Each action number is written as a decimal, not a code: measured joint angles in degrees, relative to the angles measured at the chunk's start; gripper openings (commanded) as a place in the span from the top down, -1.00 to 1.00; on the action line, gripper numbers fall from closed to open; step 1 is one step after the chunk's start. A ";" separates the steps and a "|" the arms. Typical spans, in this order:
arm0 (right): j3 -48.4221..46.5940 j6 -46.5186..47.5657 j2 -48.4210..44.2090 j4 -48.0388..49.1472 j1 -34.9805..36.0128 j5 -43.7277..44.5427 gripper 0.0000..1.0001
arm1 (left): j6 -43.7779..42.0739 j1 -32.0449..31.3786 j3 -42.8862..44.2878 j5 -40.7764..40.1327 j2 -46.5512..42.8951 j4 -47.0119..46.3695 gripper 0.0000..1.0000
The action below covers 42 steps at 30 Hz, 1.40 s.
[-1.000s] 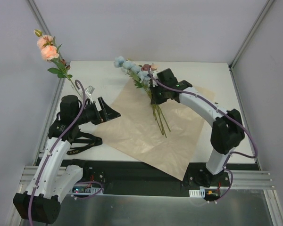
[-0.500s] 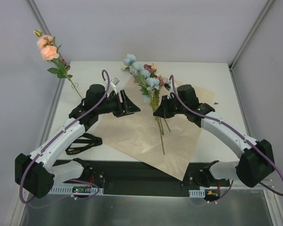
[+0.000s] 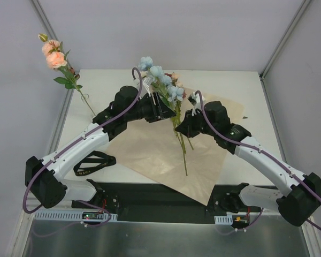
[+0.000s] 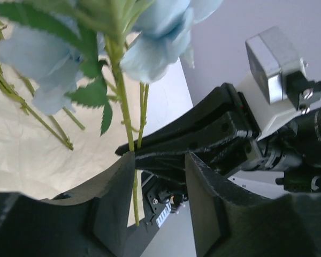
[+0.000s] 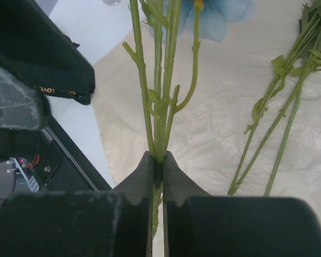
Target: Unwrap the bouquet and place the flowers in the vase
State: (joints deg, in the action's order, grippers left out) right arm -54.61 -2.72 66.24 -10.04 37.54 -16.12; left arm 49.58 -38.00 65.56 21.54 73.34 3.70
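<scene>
- Matte black right gripper (image 5: 158, 158) pinched together on thin, knobbly green stems (image 5: 159, 107) of pale blue fabric roses (image 3: 160, 80), held upright over the paper.
- Matte black left gripper (image 4: 158, 160) apart, blunt fingers either side of those stems, one stem against a finger.
- Crinkled peach-tan wrapping paper (image 3: 150, 155) spread flat on smooth white table (image 3: 241, 85), with loose leafy stems (image 5: 257, 113) lying on it.
- Peach roses (image 3: 53, 53) upright at far left.

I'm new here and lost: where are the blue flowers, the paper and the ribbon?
blue flowers (image 3: 156, 70), top view, a bloom
paper (image 3: 144, 152), top view, bare middle
ribbon (image 3: 84, 172), top view, lettered band
</scene>
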 measured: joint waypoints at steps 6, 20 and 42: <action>0.00 0.92 -1.18 -0.72 1.90 2.97 0.99 | -1.03 -1.40 2.67 -4.59 2.71 0.42 0.29; 0.00 1.51 -2.16 -0.85 3.61 5.09 0.99 | -2.25 -2.16 4.81 -7.06 6.29 2.93 0.59; -0.02 2.84 -3.30 -1.95 5.31 8.24 -0.28 | -14.91 -2.19 4.81 -15.80 -3.98 6.62 1.00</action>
State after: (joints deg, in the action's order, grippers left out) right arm -54.63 0.12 62.94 -11.99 42.85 -7.88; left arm 34.68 -40.18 70.37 5.74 69.36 10.33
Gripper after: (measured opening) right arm 0.634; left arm 0.017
